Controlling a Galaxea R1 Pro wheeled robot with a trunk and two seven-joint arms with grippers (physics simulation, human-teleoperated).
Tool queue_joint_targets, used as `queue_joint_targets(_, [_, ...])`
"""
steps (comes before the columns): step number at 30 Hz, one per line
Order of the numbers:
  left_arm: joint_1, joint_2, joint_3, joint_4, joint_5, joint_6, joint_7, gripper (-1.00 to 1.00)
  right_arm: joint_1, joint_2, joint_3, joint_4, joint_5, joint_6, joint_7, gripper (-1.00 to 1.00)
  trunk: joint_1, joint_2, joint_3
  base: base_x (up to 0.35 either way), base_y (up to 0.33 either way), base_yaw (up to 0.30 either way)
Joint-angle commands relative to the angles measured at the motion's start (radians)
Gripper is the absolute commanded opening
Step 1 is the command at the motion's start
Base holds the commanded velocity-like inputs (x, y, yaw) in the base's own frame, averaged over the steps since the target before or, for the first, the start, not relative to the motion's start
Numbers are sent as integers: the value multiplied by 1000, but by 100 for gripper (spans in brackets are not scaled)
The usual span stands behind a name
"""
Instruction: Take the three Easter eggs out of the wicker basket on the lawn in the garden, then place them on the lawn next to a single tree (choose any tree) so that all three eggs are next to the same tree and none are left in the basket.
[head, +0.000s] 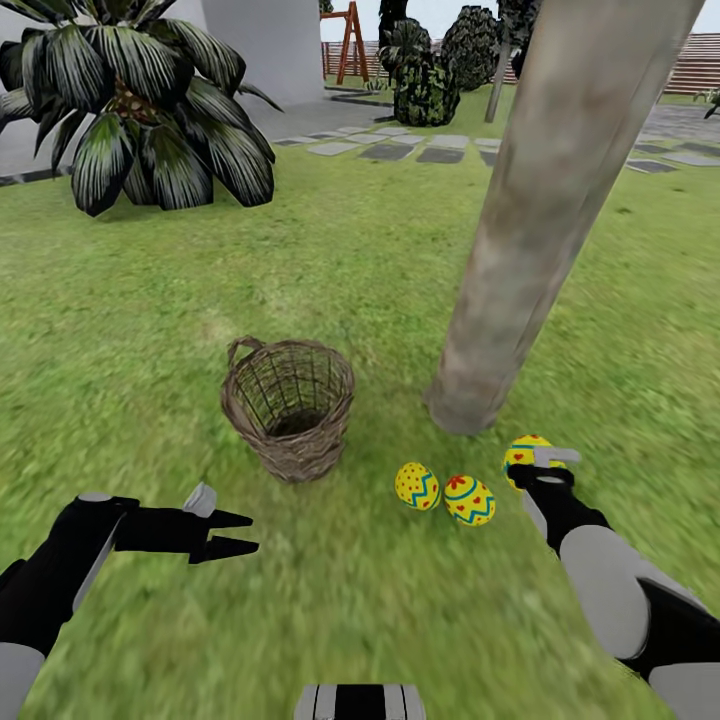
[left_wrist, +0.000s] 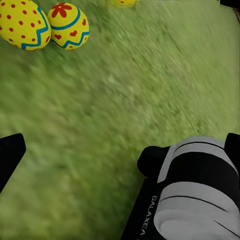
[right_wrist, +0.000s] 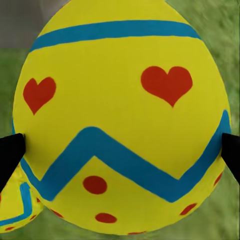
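While the right claw (head: 541, 462) sits clenched around the third Easter egg (head: 524, 449), its two black tips pressing the egg's widest band on either side as the right wrist view shows, that egg hangs low over the lawn (head: 150, 330) just beside the foot of the tree (head: 540, 230). At about nine o'clock from it lie the other two eggs, one with a red flower and hearts (head: 469, 500) and one with red dots and a blue zigzag (head: 417, 486); they look to be touching or nearly so, on the grass at six o'clock from the trunk. The wicker basket (head: 290, 405) stands upright further toward nine o'clock, and I see no egg inside it.

I judge the eggs light, rigid and smooth, so likely to slip or roll; a grip across the broad middle, as here, seems the safest hold. Set down on the mottled grass, the held egg could roll toward its neighbours or away from the trunk, so a low, gentle release looks wise.

The left claw (head: 232, 533) hangs released over bare grass at seven o'clock from the basket, holding nothing. Beyond, at eleven o'clock, a short palm (head: 150, 110) spreads its leaves; stepping stones (head: 390, 150), shrubs (head: 430, 85) and a slatted fence (head: 700, 65) lie well apart at twelve. Nothing blocks the drop except the two resting eggs.
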Motion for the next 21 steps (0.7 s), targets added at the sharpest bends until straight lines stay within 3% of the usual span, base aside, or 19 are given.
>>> queue_joint_targets(1, [-1, 0, 0, -1, -4, 10, -6, 100, -11, -7, -4, 2, 8, 1, -7, -100, 4, -8, -4, 0, 0, 0])
queue_joint_targets(5, [-1, 0, 0, -1, -4, 10, -6, 100, -25, -32, -4, 8, 8, -3, -13, -100, 19, -36, -16, 0, 0, 0])
queue_joint_targets(9, [-1, 1, 0, -1, -3, 9, -6, 100, -31, -36, -4, 30, 9, -3, -14, -100, 34, -64, -29, 0, 0, 0])
queue_joint_targets(16, [-1, -5, -1, -1, -4, 4, -4, 100, -32, -34, -3, 34, 12, -2, -14, -100, 34, -64, -29, 0, -3, 0])
queue_joint_targets(21, [-1, -8, -2, 0, -6, 3, -1, 100, -32, -32, -2, 34, 15, -2, -13, -100, 34, -64, -29, 0, -292, 0])
